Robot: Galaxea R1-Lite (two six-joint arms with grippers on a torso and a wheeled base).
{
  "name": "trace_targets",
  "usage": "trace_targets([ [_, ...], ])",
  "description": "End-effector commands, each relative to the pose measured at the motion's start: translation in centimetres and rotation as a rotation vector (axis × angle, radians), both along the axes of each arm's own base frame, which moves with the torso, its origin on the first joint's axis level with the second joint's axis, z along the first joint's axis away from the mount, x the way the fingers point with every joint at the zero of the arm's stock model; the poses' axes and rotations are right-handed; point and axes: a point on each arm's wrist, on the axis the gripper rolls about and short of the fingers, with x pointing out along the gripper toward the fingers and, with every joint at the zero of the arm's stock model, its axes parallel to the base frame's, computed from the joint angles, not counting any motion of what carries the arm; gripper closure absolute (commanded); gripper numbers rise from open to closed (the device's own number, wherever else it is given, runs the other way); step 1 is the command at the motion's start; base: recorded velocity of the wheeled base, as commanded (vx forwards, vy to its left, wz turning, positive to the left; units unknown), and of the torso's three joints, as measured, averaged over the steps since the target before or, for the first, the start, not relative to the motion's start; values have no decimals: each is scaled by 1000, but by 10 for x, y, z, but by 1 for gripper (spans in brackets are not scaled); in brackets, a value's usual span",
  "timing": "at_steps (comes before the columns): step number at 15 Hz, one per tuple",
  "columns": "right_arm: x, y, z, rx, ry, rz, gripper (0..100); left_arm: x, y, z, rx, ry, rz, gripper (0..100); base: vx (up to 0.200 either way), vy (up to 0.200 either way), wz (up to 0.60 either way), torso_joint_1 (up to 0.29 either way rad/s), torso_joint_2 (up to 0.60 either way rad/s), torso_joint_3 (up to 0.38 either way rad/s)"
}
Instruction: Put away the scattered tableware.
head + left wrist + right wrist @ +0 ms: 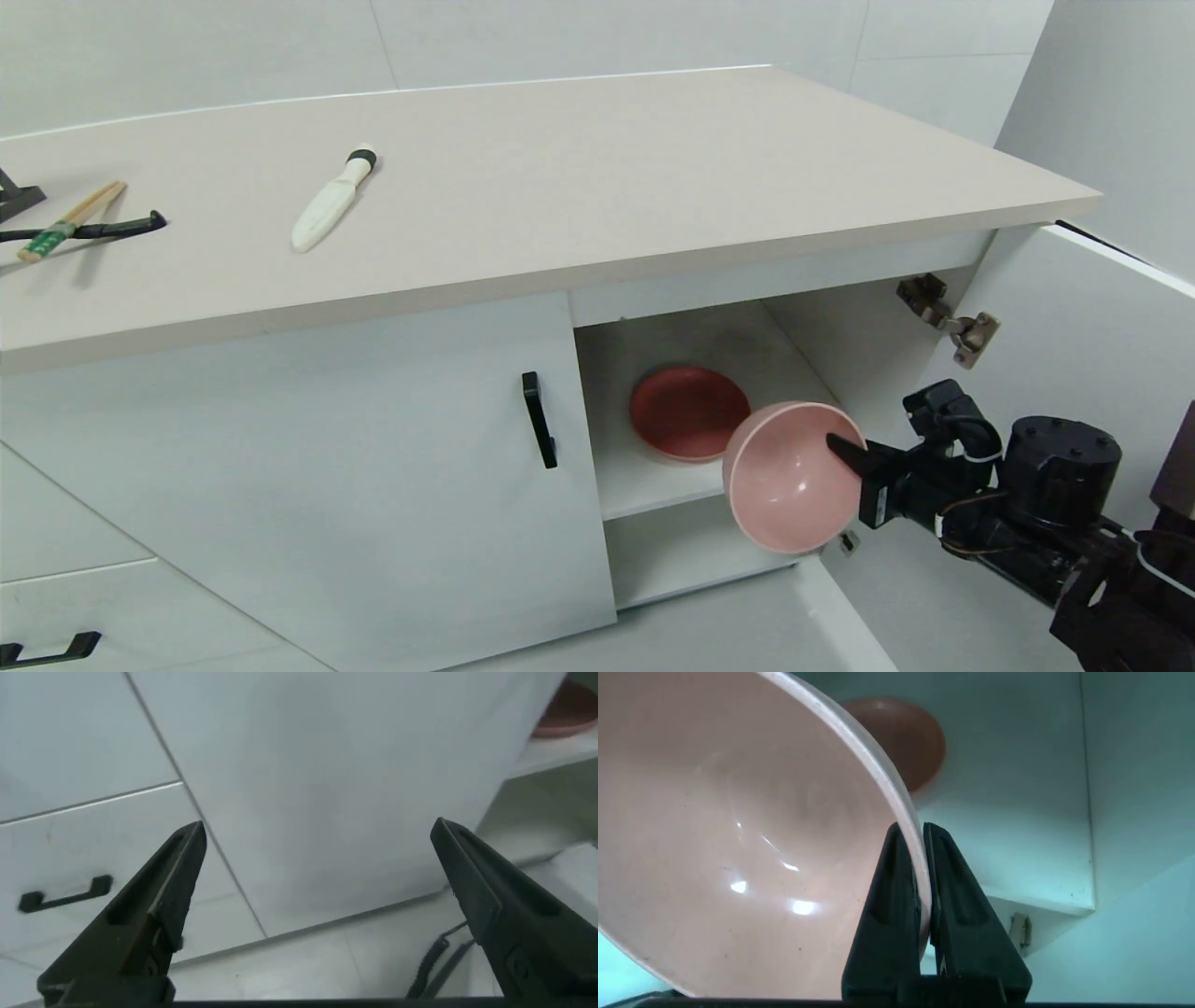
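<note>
Pink bowl hangs just outside the open cabinet, in front of its shelf and slightly below the shelf's level. It is tipped on its side, with the hollow facing away from the cabinet interior. The right hand has it by the rim. In the right wrist view its two black fingers are pressed nearly together, with the thin wall of the bowl pinched between them.

On the shelf inside the cabinet a red plate lies flat, toward the back, apart from the bowl. The cabinet's right door is swung fully open on its hinge. The left door is closed, and its black handle stands upright beside the opening.

The left hand is low in front of that closed cabinet door. Its fingers are spread wide and hold nothing. A drawer pull sits on the unit next to the cabinet.

On the counter that tops the cabinet lies a cream tool with a black collar, which looks like a sheathed knife, though the shape is hard to read. It lies above the closed door. Farther along the counter, away from the open side, a pair of wooden chopsticks lies crossed over a black utensil.
</note>
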Motion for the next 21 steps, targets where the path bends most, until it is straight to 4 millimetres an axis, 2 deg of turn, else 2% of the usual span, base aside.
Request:
trace_targets([
  [1, 5, 1, -12, -12, 33, -3, 100, 0, 2, 0, 2, -5, -60, 0, 0, 0, 0, 0, 0, 0],
  [4, 11, 3, -8, -1, 6, -3, 100, -3, 2, -1, -25, -40, -53, 0, 0, 0, 0, 0, 0, 0],
  [5, 16, 4, -4, 6, -18, -4, 100, -6, 3, -2, -21, -56, 15, 0, 0, 0, 0, 0, 0, 0],
  [6, 18, 4, -7, 5, -10, -6, 100, -6, 4, -4, -45, -52, 72, 0, 0, 0, 0, 0, 0, 0],
  [9, 25, 6, -19, 30, 33, -14, 100, -6, 4, -5, -57, -37, 68, 0, 0, 0, 0, 0, 0, 0],
  [11, 39, 11, -19, 68, 16, -13, 100, -5, 4, -6, -36, -17, 62, 0, 0, 0, 0, 0, 0, 0],
  [15, 82, 26, -8, 115, -124, -5, 100, -7, 4, -7, -17, -38, 29, 0, 0, 0, 0, 0, 0, 0],
  [19, 98, 34, 0, 136, -183, 8, 100, -7, 4, -7, -83, -39, 32, 0, 0, 0, 0, 0, 0, 0],
  [21, 110, 38, 5, 120, -137, 6, 100, -7, 4, -7, -114, -40, 33, 0, 0, 0, 0, 0, 0, 0],
])
